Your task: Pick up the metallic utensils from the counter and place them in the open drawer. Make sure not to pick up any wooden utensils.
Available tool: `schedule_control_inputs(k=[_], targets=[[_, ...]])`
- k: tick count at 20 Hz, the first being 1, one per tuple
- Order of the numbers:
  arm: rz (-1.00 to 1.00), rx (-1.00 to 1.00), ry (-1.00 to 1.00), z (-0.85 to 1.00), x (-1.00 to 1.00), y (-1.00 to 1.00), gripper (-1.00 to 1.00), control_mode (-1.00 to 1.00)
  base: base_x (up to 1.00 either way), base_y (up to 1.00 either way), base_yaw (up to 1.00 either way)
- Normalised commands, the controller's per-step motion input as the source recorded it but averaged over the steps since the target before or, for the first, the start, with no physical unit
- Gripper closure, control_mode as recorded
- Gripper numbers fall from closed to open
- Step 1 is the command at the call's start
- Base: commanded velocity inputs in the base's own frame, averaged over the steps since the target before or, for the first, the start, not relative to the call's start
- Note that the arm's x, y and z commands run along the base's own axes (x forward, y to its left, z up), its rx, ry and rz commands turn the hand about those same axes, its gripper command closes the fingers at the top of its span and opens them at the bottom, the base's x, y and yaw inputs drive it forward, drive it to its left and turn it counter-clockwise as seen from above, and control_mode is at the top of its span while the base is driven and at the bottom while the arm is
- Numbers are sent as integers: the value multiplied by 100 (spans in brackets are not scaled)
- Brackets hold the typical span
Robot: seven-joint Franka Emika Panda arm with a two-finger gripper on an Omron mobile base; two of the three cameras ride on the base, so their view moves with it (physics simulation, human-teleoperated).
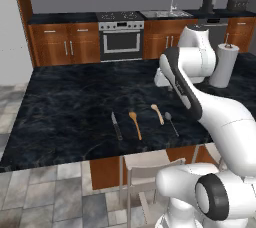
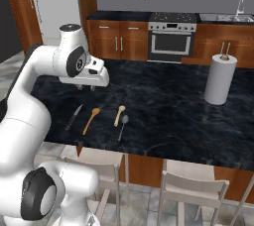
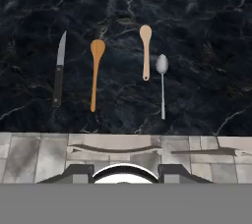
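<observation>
On the black stone counter [image 1: 65, 107] near its front edge lie four utensils in a row. The metallic utensils are a knife [image 1: 116, 125] [image 2: 73, 116] [image 3: 59, 69] at the left end and a thin spoon [image 1: 171, 123] [image 2: 122, 126] [image 3: 162, 83] at the right end. Between them lie the wooden utensils: a long spoon [image 1: 135, 124] [image 2: 91, 120] [image 3: 96, 73] and a shorter one [image 1: 157, 114] [image 2: 119, 115] [image 3: 145, 51]. My gripper [image 2: 85, 87] [image 3: 125, 173] hovers high above the row, pointing down, open, with nothing in it. The open drawer is out of view.
A paper towel roll [image 1: 223, 66] [image 2: 220, 79] stands upright at the counter's right side. Pale stools [image 1: 150, 164] [image 2: 193, 185] are tucked under the front edge. Wall cabinets and an oven [image 1: 121, 37] line the back.
</observation>
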Motion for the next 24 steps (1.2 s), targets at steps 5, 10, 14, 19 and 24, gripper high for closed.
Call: schedule_control_inputs(k=[5,10,14,19,24], targets=[[0,0,0,-4,-36,0,-100,-100,0,0,0],[0,0,17,-49,-23,-8,-100,-100,0,0,0],[0,0,34,-59,0,-36,-100,-100,0,0,0],[0,0,39,-44,8,-38,-100,-100,0,0,0],[-1,0,11,-61,36,-32,-100,-100,0,0,0]])
